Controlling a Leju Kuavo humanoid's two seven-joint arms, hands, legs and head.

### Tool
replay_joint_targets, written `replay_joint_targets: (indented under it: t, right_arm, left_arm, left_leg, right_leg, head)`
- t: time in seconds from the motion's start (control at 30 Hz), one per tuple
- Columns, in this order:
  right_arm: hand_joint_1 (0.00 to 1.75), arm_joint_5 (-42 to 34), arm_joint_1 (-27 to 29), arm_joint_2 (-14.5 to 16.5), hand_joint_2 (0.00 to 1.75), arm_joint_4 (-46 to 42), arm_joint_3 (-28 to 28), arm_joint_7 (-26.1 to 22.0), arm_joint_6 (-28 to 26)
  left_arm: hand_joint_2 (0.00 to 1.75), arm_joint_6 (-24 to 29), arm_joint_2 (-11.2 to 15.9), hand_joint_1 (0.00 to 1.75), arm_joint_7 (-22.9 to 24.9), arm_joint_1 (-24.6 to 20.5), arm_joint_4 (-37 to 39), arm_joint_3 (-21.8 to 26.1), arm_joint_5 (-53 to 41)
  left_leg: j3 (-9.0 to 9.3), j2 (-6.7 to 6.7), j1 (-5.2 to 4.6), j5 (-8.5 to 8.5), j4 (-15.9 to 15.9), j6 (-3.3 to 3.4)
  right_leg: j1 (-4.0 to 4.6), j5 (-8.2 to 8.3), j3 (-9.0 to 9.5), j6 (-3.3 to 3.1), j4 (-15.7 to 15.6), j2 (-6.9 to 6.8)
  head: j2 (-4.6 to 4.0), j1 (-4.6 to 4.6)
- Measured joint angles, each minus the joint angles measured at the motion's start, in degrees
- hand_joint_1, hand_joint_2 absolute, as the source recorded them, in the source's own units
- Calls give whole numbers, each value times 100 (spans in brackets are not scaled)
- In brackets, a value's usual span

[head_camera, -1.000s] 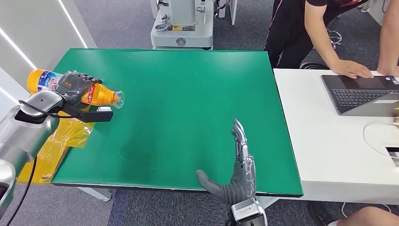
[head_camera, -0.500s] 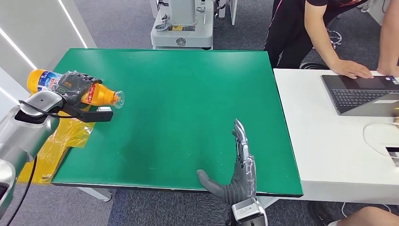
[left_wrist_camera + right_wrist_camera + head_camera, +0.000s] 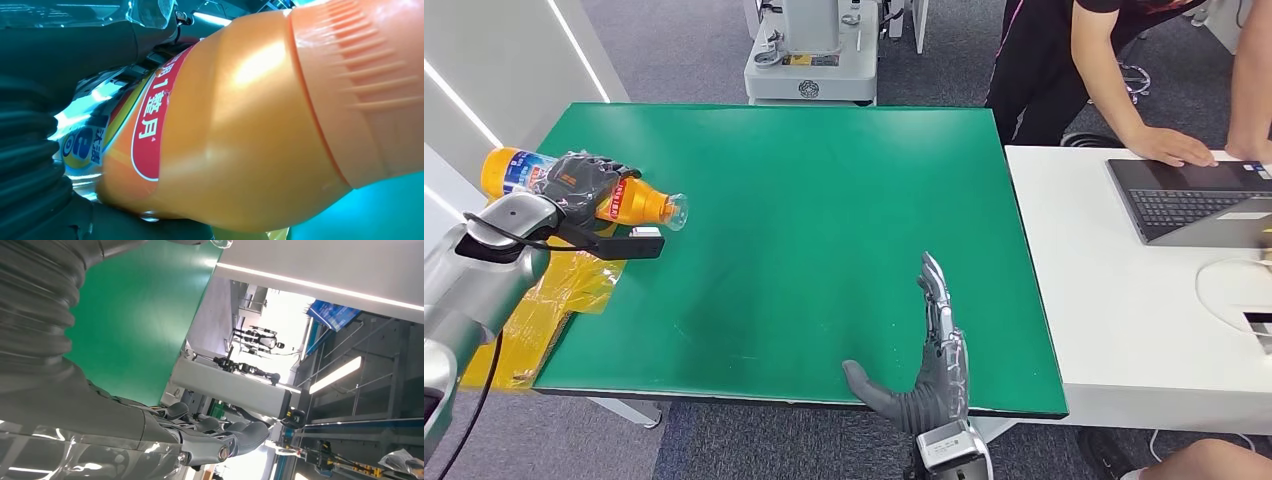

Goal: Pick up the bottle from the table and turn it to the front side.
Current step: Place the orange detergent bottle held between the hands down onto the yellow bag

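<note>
**Bottle held on its side at the green tabletop's left edge**

We see the left robot hand (image 3: 579, 183) wrapped around the middle of the orange bottle (image 3: 629, 201), holding it lifted above the left edge of the green tabletop (image 3: 804, 230). The bottle lies roughly horizontal, its clear-capped neck pointing in over the tabletop and its base sticking out past the edge. In the left wrist view the bottle (image 3: 240, 125) sits close to the camera, and we can read part of a red label with white characters and a blue patch beside it; which face of the label counts as the front we cannot tell from here.

The right robot hand (image 3: 929, 360) is open and holds nothing. It stands at the near edge of the tabletop, fingers straight and pointing away from the robot, thumb spread toward the bottle's side, well apart from the bottle.

A yellow bag (image 3: 554, 300) hangs off the tabletop's left edge below the bottle. To the right of the tabletop stands a white table (image 3: 1104, 300) with a laptop (image 3: 1189, 200), where a person (image 3: 1124, 70) leans with one hand just beside the laptop.
</note>
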Motion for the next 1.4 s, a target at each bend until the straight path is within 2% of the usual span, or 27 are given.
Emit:
replay_joint_targets:
  t: [1.4]
  right_arm:
    - [0, 1, 1, 2, 175, 0, -9, 0, 0]
  left_arm:
    - [175, 0, 0, 175, 1, -3, 26, -2, 0]
  left_leg:
    - [0, 0, 0, 0, 0, 0]
  right_leg:
    - [0, 0, 0, 0, 0, 0]
  head:
    - [0, 0]
